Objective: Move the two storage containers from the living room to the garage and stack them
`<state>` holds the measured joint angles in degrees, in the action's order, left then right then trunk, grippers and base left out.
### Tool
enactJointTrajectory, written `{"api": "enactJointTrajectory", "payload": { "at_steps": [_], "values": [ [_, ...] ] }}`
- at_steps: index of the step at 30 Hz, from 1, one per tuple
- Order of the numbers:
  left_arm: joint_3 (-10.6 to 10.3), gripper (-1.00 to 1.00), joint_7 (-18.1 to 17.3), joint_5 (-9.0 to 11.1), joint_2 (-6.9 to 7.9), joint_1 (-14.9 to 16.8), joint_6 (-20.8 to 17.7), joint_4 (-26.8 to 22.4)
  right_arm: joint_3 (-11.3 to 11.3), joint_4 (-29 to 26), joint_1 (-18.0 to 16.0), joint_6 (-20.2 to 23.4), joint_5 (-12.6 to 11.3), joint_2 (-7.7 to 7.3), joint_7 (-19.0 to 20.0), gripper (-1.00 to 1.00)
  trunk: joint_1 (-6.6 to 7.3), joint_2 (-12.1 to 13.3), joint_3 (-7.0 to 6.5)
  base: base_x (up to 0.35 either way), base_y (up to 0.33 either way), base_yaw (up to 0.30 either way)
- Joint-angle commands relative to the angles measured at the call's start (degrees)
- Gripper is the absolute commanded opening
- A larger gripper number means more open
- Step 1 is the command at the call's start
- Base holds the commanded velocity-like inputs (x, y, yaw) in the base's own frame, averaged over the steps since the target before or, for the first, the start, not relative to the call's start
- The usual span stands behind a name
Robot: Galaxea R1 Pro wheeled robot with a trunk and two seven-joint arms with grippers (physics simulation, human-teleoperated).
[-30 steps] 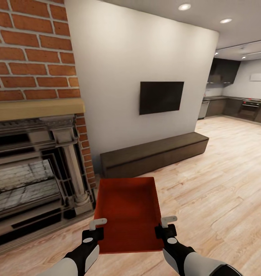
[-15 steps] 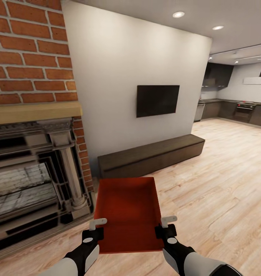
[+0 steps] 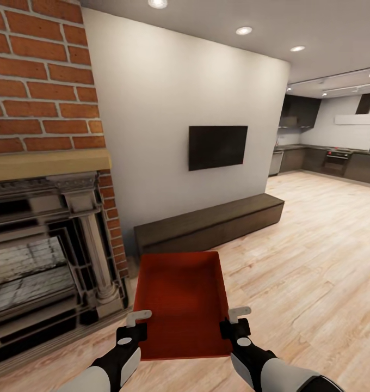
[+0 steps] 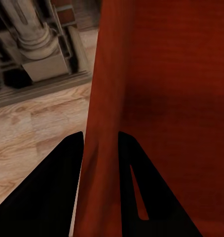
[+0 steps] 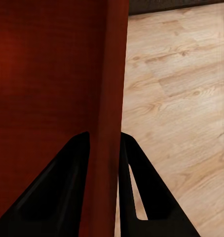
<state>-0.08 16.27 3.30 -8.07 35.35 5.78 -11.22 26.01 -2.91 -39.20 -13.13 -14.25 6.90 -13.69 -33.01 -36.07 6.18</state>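
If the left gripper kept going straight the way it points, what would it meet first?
Past the storage container wall clamped in the jaws of the left gripper, probably the fireplace base; depth is unclear.

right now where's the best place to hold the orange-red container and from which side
Grip the storage container by its thin long side walls, one arm per side, coming from the near end. It is open-topped and lidless, so each wall fits between a pair of fingers. The left gripper and right gripper already straddle the walls like this, and the bin sits level above the wood floor.
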Motion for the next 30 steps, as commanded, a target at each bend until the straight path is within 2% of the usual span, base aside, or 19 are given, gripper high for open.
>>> {"api": "enactJointTrajectory", "payload": {
  "at_steps": [1,30],
  "values": [
    [-0.27,-1.00,1.84,0.13,0.86,-0.01,0.30,0.07,-4.89,-1.93,-0.09,0.06,0.28,0.05,-0.10,-1.00,-0.02,-0.09,0.01,0.000,0.000,-0.083],
    [-0.27,-1.00,1.84,0.13,0.83,-0.01,0.31,0.06,-4.87,-1.93,-0.09,0.05,0.28,0.05,-0.10,-1.00,-0.02,-0.09,-2.57,0.000,0.000,-0.083]
  ]
}}
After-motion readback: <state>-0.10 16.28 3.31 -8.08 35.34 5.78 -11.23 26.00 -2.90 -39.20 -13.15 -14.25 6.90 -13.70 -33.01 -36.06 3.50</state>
